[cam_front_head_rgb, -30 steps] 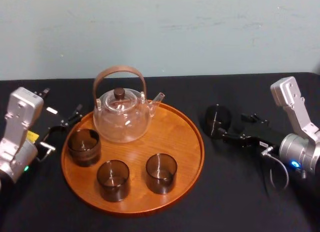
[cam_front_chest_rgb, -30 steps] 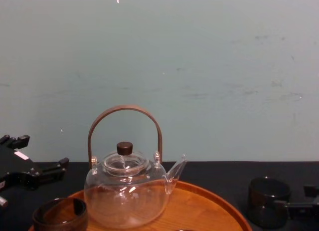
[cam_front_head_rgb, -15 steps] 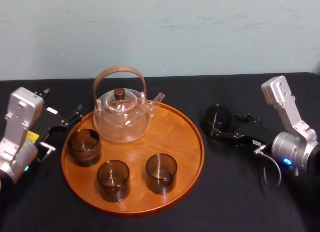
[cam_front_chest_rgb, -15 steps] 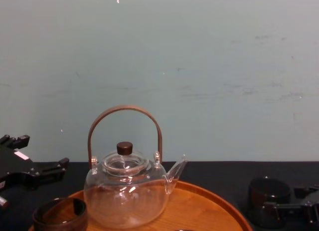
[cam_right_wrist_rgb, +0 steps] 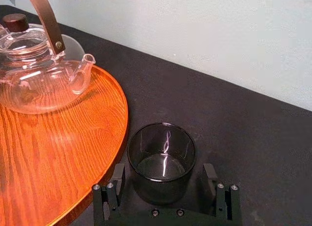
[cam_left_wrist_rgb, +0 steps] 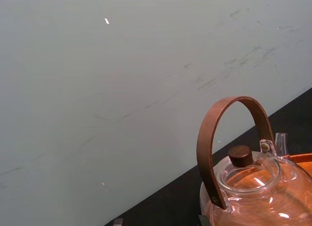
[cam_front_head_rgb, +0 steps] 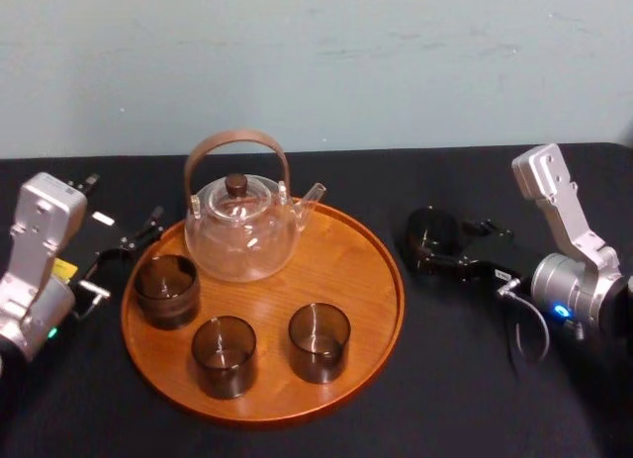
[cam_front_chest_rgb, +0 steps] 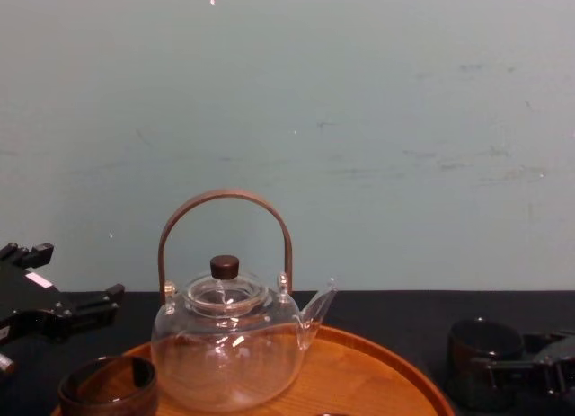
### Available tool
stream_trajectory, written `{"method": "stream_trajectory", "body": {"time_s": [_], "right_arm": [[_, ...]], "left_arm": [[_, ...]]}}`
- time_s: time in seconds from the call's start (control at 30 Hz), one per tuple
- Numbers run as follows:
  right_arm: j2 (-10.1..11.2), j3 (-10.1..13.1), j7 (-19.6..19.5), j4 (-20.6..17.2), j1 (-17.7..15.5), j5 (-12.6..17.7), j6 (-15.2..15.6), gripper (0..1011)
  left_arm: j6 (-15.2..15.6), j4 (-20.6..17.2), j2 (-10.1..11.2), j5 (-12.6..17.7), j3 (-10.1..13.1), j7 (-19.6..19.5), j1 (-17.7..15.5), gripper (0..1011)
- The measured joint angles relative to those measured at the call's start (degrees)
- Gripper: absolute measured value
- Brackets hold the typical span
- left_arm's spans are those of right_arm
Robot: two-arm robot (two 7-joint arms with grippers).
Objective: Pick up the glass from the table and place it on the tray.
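Right end effector (cam_right_wrist_rgb: 165, 173) flanks upright glass (cam_right_wrist_rgb: 161, 157) (mouth up).

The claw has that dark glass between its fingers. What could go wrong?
The open right claw straddles the dark round glass tumbler; closing off-centre could tip it. The round orange-brown wooden tray's raised rim is close; a low lift might clip it. Three tumblers and a clear glass teapot leave limited room. Left claw idles beside the tray.

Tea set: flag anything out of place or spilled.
One smoky glass stands off the tray, on the black table at its right, between the open fingers of the right tool. Three glasses and the teapot sit upright on it; nothing spilled. Left tool idles left.
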Motion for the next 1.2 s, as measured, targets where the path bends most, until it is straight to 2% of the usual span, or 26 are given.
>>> {"method": "stream_trajectory", "body": {"time_s": [0.4, 1.2], "right_arm": [[-1.48, -1.25, 0.90, 2.75, 2.19, -1.06, -0.56, 1002], [-3.41, -1.78, 1.71, 6.71, 4.93, -1.71, -1.26, 1002]], "left_arm": [[0.00, 0.00, 0.00, 0.00, 0.00, 0.00, 0.00, 1001], [0.00, 0.00, 0.00, 0.00, 0.00, 0.00, 0.00, 1001]]}}
